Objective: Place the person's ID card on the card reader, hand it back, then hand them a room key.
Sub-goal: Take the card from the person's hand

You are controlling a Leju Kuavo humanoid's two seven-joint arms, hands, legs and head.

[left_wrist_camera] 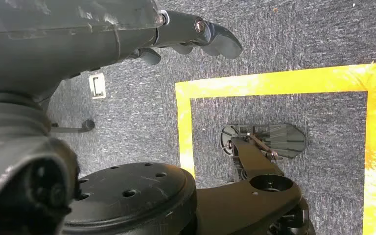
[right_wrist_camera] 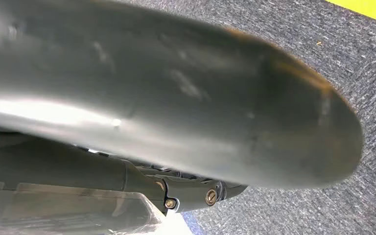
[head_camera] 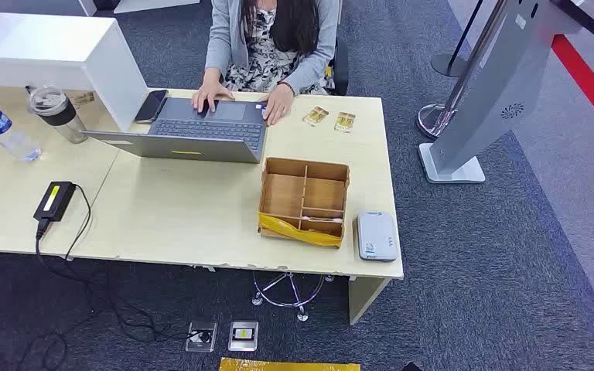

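Two small yellowish cards (head_camera: 315,116) (head_camera: 345,121) lie flat on the far edge of the desk (head_camera: 178,216), just right of the seated person's hand (head_camera: 277,104). The white card reader (head_camera: 376,235) sits at the desk's near right corner. Beside it stands a cardboard divided box (head_camera: 304,199); a pale flat item (head_camera: 323,219) lies in its front right compartment. My left hand (left_wrist_camera: 196,36) hangs over the carpet, its dark fingers stretched out and holding nothing. My right hand (right_wrist_camera: 176,122) hangs over the carpet too; its grey thumb blocks the lens and hides the fingers' grip.
The person (head_camera: 271,39) types on a grey laptop (head_camera: 189,135), with a phone (head_camera: 151,106) to its left. A power adapter (head_camera: 55,200), a water bottle (head_camera: 0,127) and a tumbler (head_camera: 56,112) occupy the left desk. A grey kiosk stand (head_camera: 495,93) rises at the right. Yellow tape (left_wrist_camera: 274,81) marks the floor.
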